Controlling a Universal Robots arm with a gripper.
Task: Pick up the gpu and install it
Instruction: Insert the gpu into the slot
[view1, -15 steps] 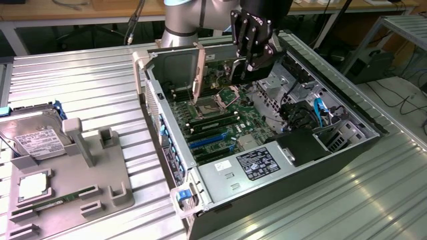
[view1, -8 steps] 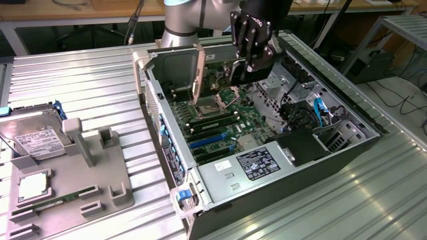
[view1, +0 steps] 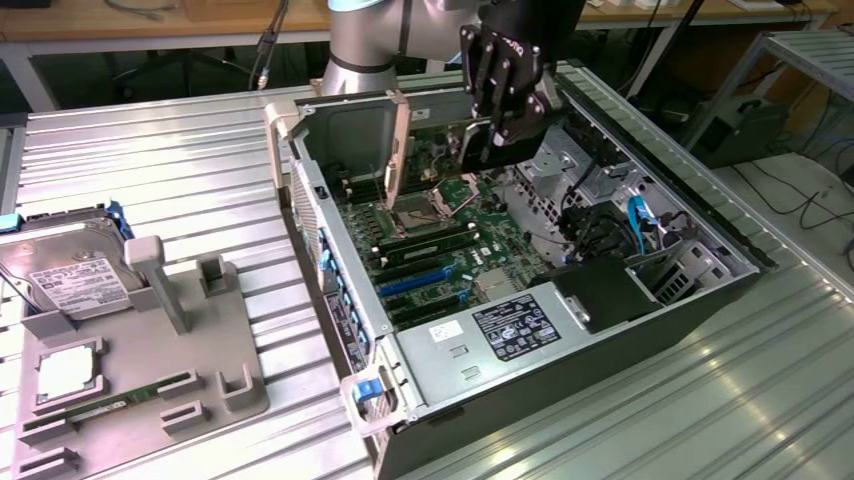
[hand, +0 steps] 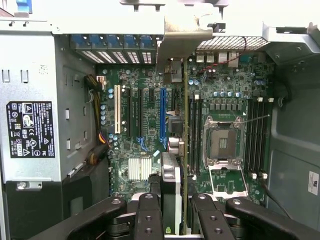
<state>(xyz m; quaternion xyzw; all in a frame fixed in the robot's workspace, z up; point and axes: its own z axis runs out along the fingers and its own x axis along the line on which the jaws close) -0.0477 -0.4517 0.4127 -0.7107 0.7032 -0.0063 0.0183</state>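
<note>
Claw (hand: 177, 220) pinches the graphics card (hand: 171, 195) edge-on, upright above the green motherboard (hand: 135, 150) inside the open computer case (view1: 681, 180), metal bracket (hand: 181, 34) toward the slot wall.

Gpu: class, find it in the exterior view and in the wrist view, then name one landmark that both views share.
Exterior view: the gpu is in the upper middle, held upright by the gripper above the open case.
Wrist view: the gpu is seen edge-on between the fingers, with its bracket at the far end.
Shared landmark: the PSU label, black on the silver box.
</note>
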